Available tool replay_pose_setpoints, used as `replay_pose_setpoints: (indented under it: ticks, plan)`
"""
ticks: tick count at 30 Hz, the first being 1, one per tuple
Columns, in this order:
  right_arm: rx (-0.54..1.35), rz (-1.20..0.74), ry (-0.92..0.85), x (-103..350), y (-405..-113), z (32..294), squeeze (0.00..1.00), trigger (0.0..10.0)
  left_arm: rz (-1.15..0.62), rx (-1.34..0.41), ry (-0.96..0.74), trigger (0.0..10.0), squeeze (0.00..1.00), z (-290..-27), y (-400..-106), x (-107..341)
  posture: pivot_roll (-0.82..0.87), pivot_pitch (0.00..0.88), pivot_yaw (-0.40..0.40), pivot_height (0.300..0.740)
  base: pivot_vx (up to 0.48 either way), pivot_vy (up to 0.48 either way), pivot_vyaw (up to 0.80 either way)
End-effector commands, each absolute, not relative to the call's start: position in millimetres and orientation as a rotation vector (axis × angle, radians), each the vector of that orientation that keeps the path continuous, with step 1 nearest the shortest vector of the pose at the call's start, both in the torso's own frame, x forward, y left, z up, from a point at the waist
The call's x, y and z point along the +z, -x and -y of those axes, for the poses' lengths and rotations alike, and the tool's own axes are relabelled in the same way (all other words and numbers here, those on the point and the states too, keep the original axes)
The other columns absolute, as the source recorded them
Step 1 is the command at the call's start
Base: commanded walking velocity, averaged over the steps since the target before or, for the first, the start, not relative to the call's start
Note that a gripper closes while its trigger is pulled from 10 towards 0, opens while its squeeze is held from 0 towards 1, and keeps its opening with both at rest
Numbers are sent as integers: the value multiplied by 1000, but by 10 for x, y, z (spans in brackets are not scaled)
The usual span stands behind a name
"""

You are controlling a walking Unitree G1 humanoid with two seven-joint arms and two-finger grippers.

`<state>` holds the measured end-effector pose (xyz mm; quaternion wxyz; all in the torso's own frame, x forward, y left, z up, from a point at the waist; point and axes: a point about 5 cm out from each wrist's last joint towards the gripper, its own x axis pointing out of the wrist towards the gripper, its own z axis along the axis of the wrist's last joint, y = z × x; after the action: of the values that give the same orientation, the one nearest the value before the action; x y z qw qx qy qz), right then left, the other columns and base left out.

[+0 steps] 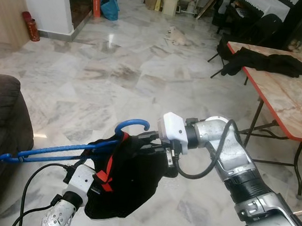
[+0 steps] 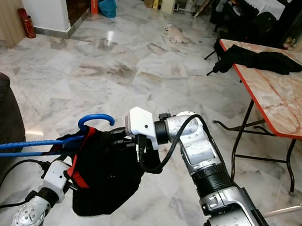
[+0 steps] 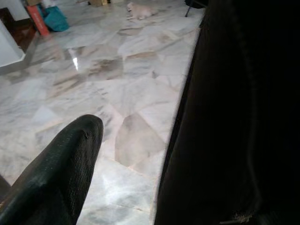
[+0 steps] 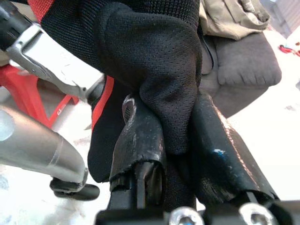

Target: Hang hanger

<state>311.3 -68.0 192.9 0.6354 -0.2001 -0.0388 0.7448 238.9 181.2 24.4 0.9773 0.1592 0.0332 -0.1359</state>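
The right gripper, arm bent across the body, clamps the black garment on the blue hanger; whether the left gripper is closed cannot be told.

- The two eye views look forward and down from the head, across the marble floor; both share the blue hanger, the black garment, the desk and the small animal far off.
- The left wrist view sits close behind one black finger, with the garment right beside it and floor beyond.
- The right wrist view looks along the right gripper at very close range, the garment pinched between its fingers; a sofa lies beyond.
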Motion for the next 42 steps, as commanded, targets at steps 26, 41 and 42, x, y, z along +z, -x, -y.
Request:
replay_pose_setpoints:
  ticks: [26, 41, 42]
  plan:
    - [1529, 13, 572, 1783, -3181, 648, 0, 10000, -67, 457, -407, 10000, 0, -2556, -2334, 309, -11, 30, -111, 740, 0, 0, 0]
    - [1501, 40, 661, 1694, -3230, 726, 0, 10000, -86, 377, -362, 10000, 0, -2432, -2330, 241, -1, 33, -112, 740, 0, 0, 0]
    - [1510, 34, 654, 1698, -3227, 736, 0, 10000, -85, 369, -360, 10000, 0, -2426, -2330, 239, -2, 33, -111, 740, 0, 0, 0]
